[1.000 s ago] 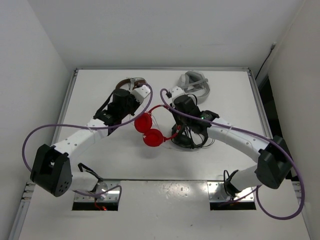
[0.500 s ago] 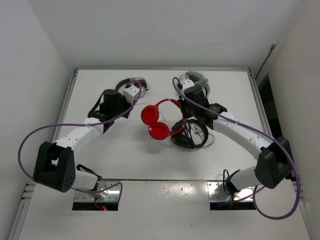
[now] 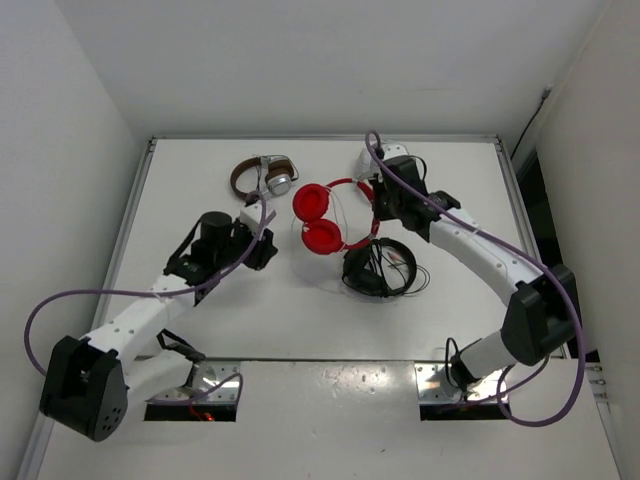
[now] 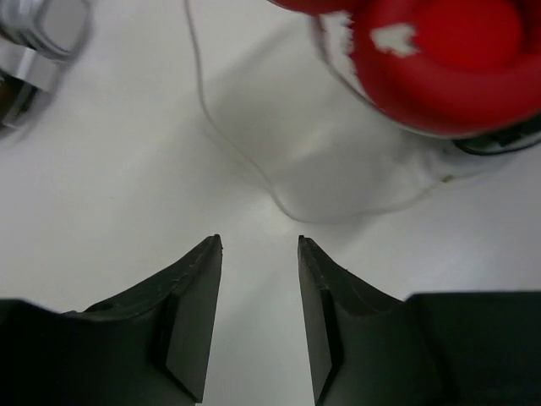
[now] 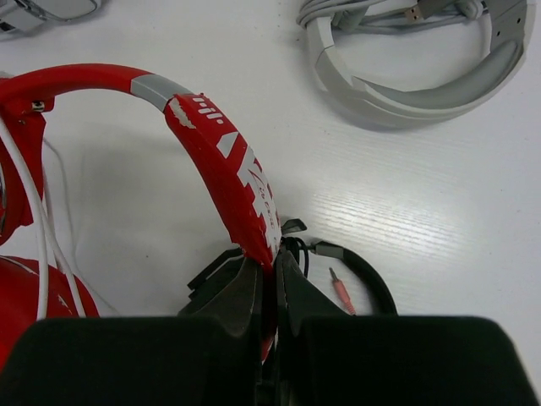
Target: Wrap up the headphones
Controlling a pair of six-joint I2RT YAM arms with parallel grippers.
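Red headphones sit toward the counter's far middle, the headband clenched in the right hand. The left hand hangs released, just short of the white cable.

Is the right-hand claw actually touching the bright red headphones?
Touching. The right wrist view shows the right claw pinched shut on the headband of the bright red over-ear headphones.

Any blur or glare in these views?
Left wrist: red ear cup and silver cup are soft, out of focus at close range. Right wrist: red headband is sharp, with the camera's own jaws a dark blur at the bottom. Top external: evenly lit, sharp, soft shadows only.
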